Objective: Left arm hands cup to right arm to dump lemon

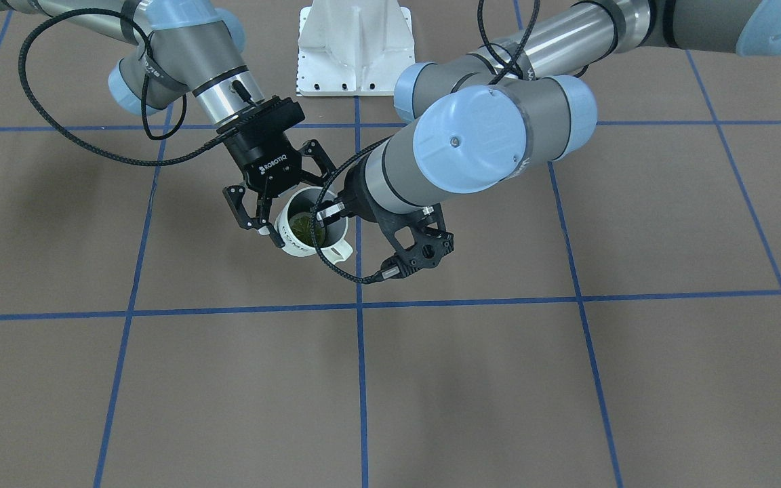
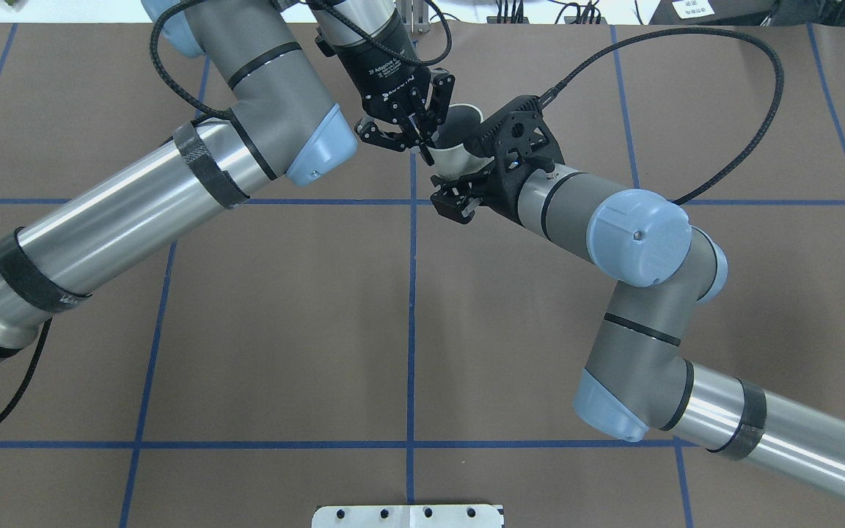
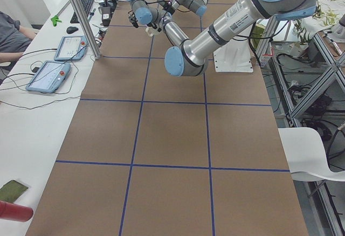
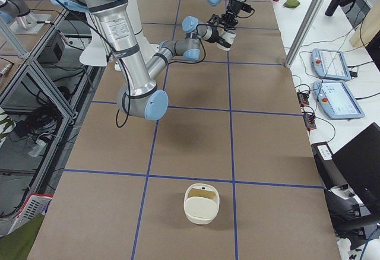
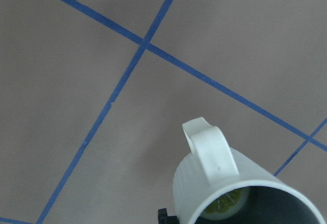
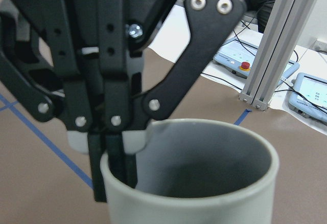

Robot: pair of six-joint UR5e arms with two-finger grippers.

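Front-facing: cup (image 1: 288, 234) inside spread right tool (image 1: 293, 203), left tool (image 2: 421, 141) pinching rim.

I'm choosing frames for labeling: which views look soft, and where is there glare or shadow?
Right wrist view: the cup rim looks slightly soft; the left gripper crowds the frame. Left wrist view: the lemon is shaded inside it. Overhead view: glare on the left arm tube. Front-facing view: faint, diffuse shadows on the table.
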